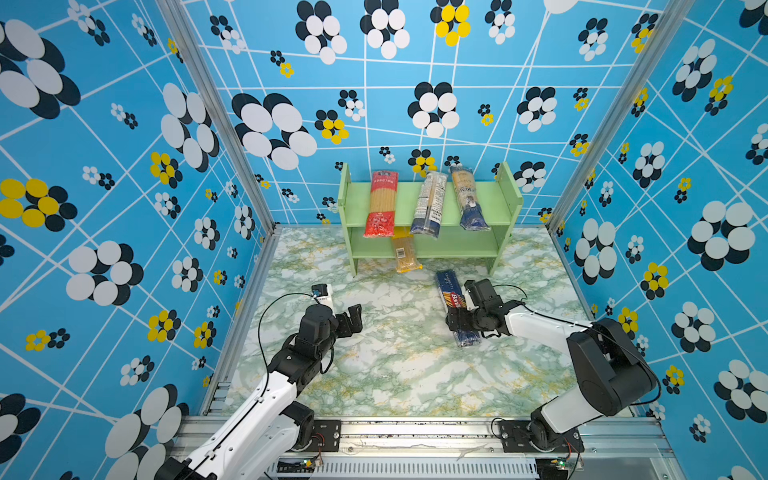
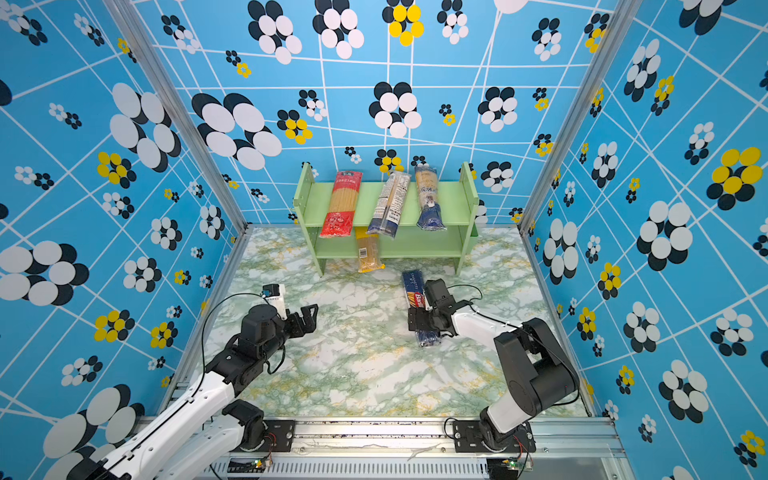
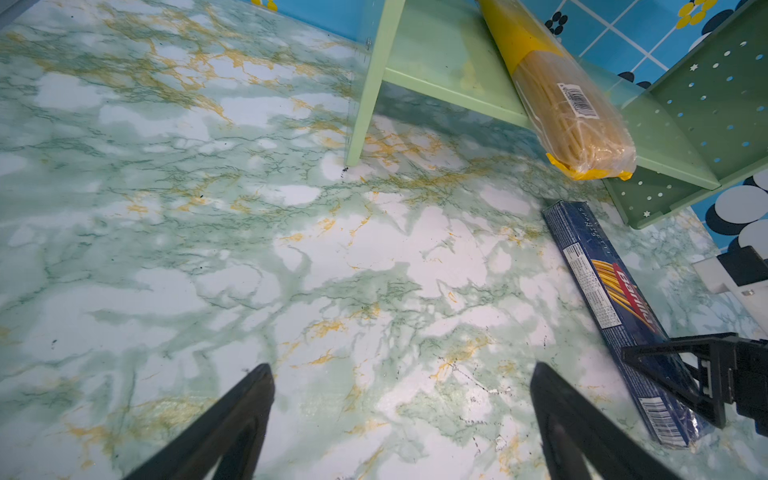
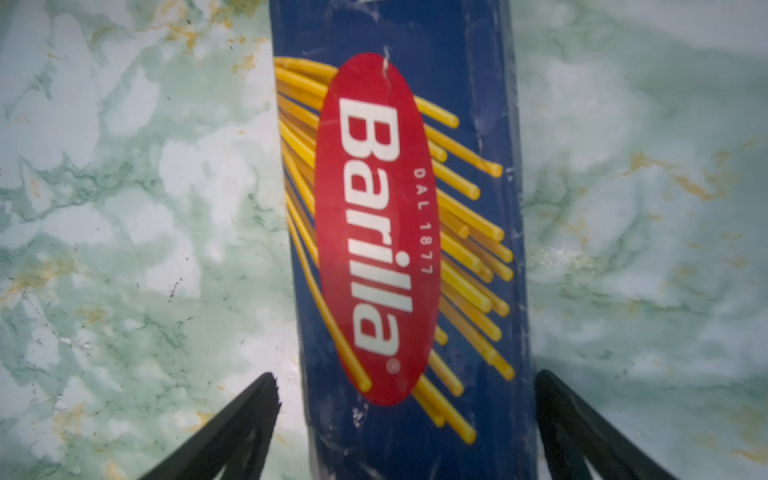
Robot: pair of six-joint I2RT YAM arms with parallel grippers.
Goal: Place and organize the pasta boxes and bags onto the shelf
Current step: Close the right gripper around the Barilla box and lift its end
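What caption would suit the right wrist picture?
The right gripper, jaws open, straddles the dark blue Barilla box lying on the marbled table.

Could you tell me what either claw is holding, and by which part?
Nothing is held. The left claw is open and empty; the right claw straddles the Barilla box, jaws open.

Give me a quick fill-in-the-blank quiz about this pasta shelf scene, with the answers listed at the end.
1. The top tier of the shelf holds ___ pasta packs.
2. The yellow barcoded bag lies on the ___ tier, one end sticking out in front.
3. The Barilla box lies on the ___, not on the shelf.
4. The right gripper straddles the Barilla box with its jaws ___.
Answers: three; lower; table; open.
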